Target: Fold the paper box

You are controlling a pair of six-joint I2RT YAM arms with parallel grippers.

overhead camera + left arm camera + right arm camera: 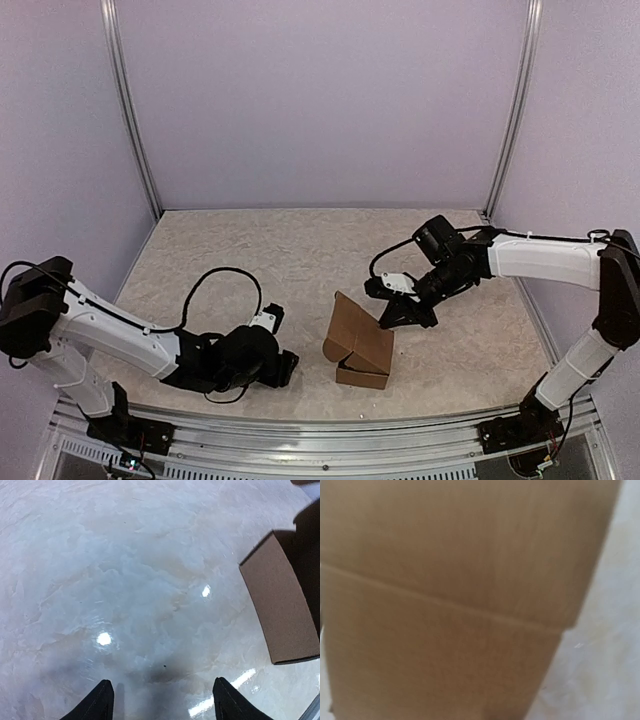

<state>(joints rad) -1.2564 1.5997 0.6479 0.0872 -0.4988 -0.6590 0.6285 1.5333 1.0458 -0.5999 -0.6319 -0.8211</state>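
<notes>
Nearest, low by the near edge of the tabletop (pixel 250 250), the left gripper (pixel 162 707) is seen released, its fingers spread wide with nothing between them. Just to its right the paper box (pixel 362 345) is set, partly folded, one flap raised. At the box's far side the right gripper (pixel 398 316) is clenched; contact cannot be told. Light, stiff cardboard is judged likely to slide, so a panel edge beside a crease should be gripped and the opposite wall braced.
</notes>
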